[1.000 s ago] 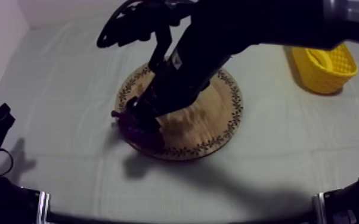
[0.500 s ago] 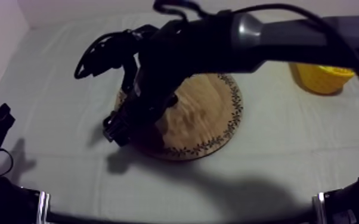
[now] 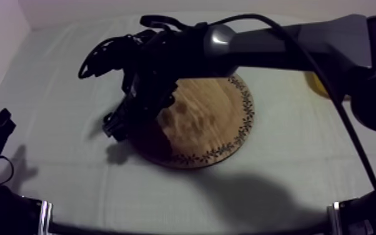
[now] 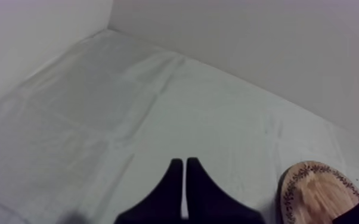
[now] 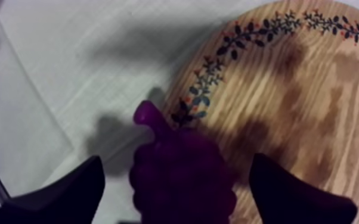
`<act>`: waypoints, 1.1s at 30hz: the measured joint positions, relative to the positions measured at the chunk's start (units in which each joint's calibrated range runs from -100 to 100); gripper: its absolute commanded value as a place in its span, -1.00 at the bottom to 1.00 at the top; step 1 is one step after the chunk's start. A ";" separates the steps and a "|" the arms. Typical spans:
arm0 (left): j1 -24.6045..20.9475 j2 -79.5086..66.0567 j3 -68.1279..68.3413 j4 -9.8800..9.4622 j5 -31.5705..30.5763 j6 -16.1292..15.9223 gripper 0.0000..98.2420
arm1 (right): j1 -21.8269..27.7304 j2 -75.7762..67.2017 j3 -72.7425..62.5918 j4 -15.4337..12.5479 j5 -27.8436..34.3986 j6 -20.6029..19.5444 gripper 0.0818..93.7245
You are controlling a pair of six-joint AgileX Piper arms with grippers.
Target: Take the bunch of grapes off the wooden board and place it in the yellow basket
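Left pincer (image 4: 185,179) sat parked over the grey-white cloth (image 4: 98,107), well apart from the work, its two black fingers pressed together into a wedge with nothing in them. Right pincer (image 5: 176,170) was the one on the job: jaws spread wide, gripping nothing yet, straddling the dark purple bunch of toy grapes (image 5: 179,187). The bunch sat centred between the fingers with a gap on each side, lying at the rim of the round wooden board with the patterned edge (image 5: 313,101). Its long axis ran straight ahead of the pincer, stem tip pointing out toward the cloth — so the fingers would close across the narrow width. My read: squeeze next, no realignment needed. Yellow basket (image 3: 318,86) lay across the board from the pincer — a long carry after the lift.
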 measured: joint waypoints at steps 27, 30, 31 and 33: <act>0.00 0.00 0.00 0.00 0.00 0.00 -1.00 | -0.58 3.93 0.30 3.94 2.16 -0.07 -0.63; 0.00 0.00 0.00 0.00 0.00 0.00 -1.00 | -0.98 3.07 0.62 4.51 4.54 -0.39 -0.70; 0.00 0.00 0.00 0.00 0.00 0.00 -1.00 | -1.15 2.58 0.78 4.74 5.16 -0.70 -0.72; 0.00 0.00 0.00 0.00 0.00 0.00 -1.00 | -1.29 1.35 0.86 5.43 7.01 -1.09 -0.75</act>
